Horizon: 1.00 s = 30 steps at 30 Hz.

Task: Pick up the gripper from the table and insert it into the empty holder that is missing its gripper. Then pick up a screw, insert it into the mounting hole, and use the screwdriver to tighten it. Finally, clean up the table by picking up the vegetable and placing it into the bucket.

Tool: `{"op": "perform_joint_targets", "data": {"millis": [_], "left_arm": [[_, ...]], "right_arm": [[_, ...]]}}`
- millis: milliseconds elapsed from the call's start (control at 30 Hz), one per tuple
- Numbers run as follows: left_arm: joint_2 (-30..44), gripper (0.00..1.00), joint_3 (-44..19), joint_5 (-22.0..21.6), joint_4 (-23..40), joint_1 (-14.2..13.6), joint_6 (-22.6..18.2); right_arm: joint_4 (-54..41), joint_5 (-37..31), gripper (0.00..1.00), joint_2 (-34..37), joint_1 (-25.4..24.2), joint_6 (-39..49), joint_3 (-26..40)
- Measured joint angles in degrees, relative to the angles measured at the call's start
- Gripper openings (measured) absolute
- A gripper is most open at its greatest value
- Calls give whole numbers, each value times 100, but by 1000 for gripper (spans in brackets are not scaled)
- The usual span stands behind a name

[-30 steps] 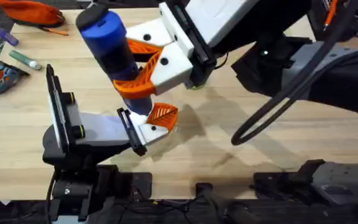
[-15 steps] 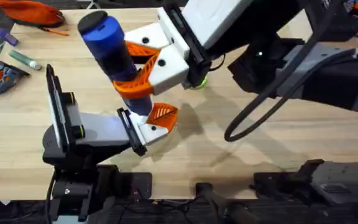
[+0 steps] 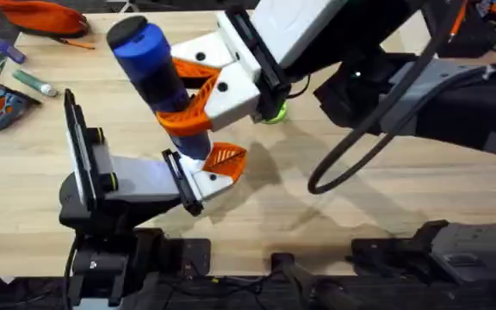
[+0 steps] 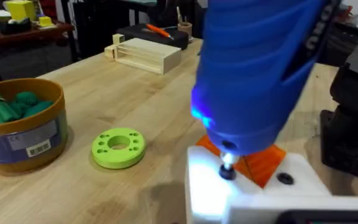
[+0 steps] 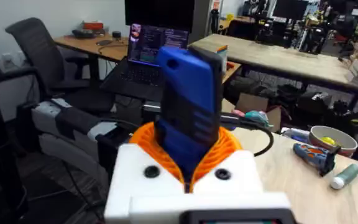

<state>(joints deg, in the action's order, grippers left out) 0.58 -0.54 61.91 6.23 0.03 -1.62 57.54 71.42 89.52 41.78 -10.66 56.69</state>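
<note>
Between the right gripper's (image 3: 192,99) orange pads, the blue screwdriver (image 3: 149,65) stands clamped, its bit meeting the white holder (image 4: 253,190) directly below; whether the left gripper (image 3: 218,168) is parted cannot be told.

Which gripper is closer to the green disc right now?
Right. The right gripper, clamped on the screwdriver, has its white body beside the green disc; the left gripper sits nearer the bases.

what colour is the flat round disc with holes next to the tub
Bright lime green; the flat round disc shows best in the left wrist view.
</note>
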Motion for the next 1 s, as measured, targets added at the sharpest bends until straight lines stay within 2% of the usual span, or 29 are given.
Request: {"op": "perform_joint_targets", "data": {"millis": [1000], "left_arm": [[0, 13, 0, 11, 3, 0, 18]], "right_arm": [[-294, 306, 23, 48, 0, 162, 144]]}}
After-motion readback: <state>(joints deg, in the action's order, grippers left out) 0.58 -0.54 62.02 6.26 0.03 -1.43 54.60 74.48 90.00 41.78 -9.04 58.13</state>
